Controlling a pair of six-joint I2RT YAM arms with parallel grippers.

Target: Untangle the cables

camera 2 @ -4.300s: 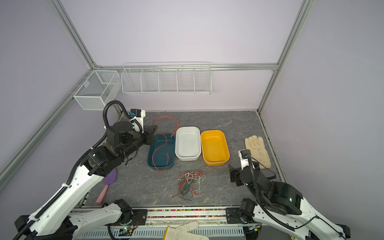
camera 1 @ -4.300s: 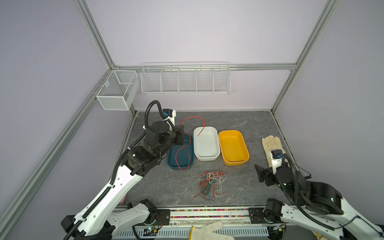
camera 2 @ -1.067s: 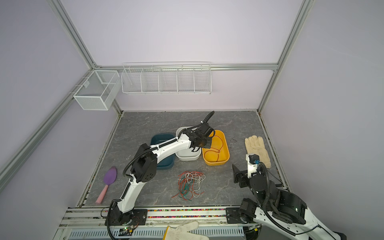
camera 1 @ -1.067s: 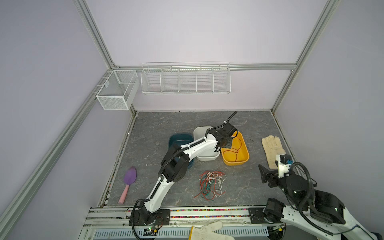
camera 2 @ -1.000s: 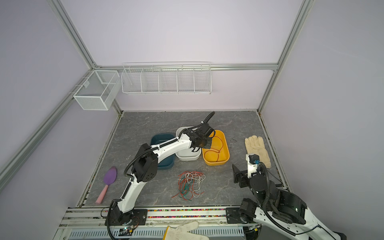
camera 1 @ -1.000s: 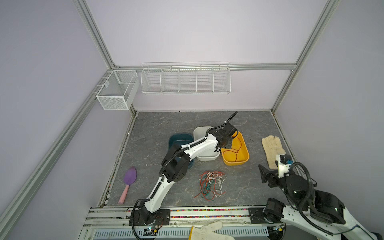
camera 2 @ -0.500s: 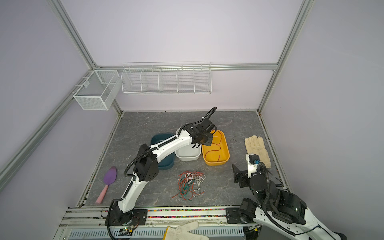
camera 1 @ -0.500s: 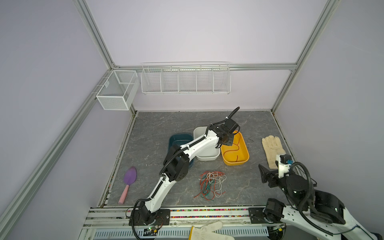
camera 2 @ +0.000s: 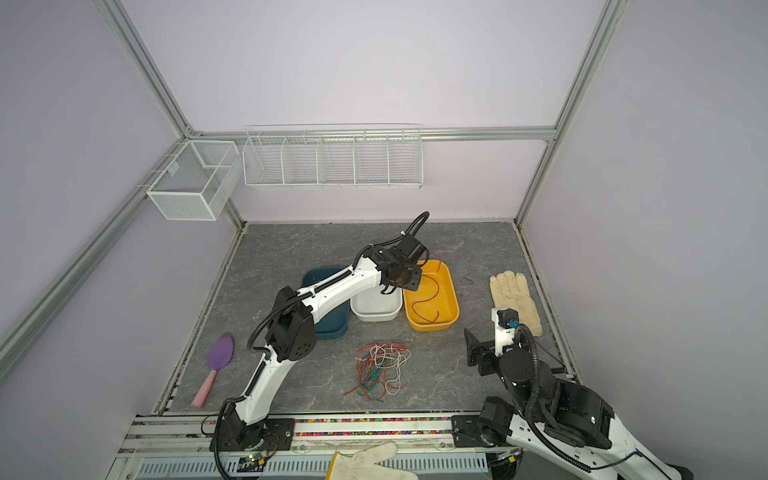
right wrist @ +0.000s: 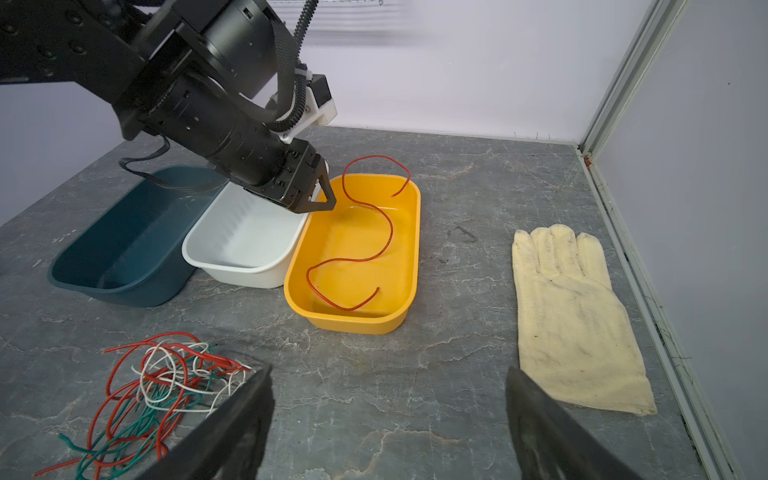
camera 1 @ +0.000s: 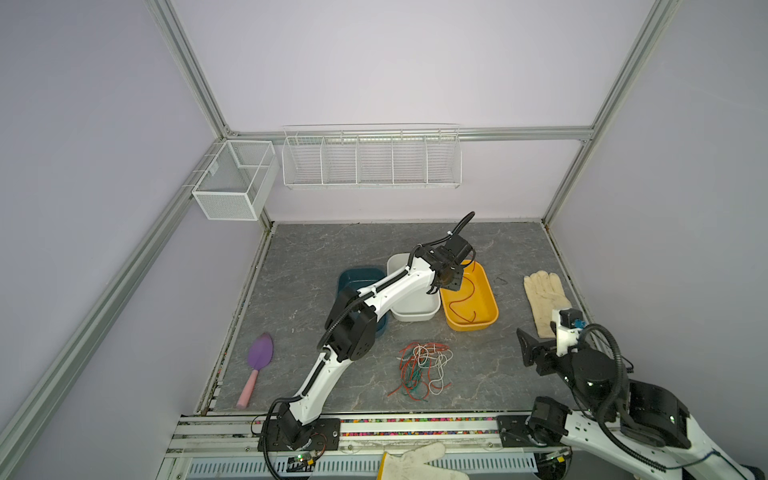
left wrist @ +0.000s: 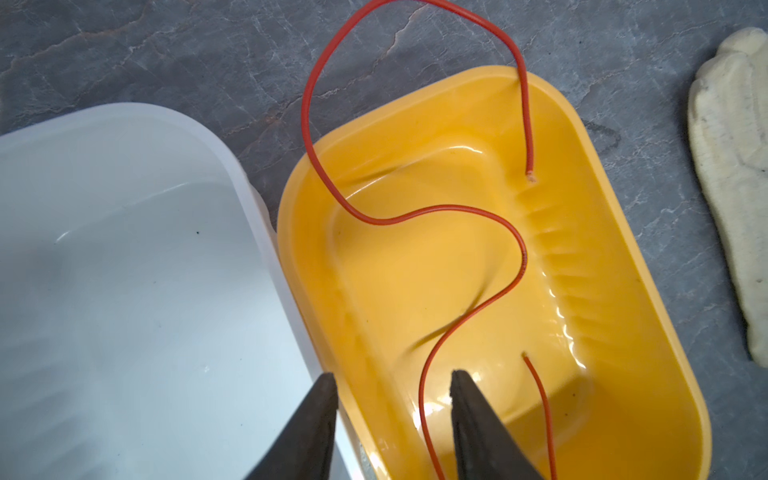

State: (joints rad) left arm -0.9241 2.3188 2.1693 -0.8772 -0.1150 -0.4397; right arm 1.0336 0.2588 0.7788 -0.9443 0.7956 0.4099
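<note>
A tangle of red, green and white cables (camera 1: 422,368) (camera 2: 380,365) (right wrist: 158,390) lies on the grey table near the front. One red cable (camera 1: 469,291) (camera 2: 432,291) (left wrist: 519,257) (right wrist: 374,224) lies loose in the yellow tray (camera 1: 494,299) (camera 2: 455,299) (left wrist: 590,299) (right wrist: 353,326), with one loop hanging over the far rim. My left gripper (camera 1: 451,282) (camera 2: 409,282) (left wrist: 392,376) (right wrist: 326,195) hovers open over the tray's left rim; the red cable runs between its fingers untouched. My right gripper (camera 1: 523,345) (camera 2: 473,349) (right wrist: 388,374) stands open and empty at the right front.
A white tray (camera 1: 415,311) (right wrist: 237,270) and a dark blue tray (camera 1: 357,276) (right wrist: 116,286) stand left of the yellow one. A cream glove (camera 1: 544,299) (right wrist: 569,316) lies at the right edge. A purple trowel (camera 1: 259,357) lies front left. Wire baskets hang on the back wall.
My left gripper has opened and let go of the red cable, which now rests in the yellow tray. The gripper has risen slightly. The right arm has not moved.
</note>
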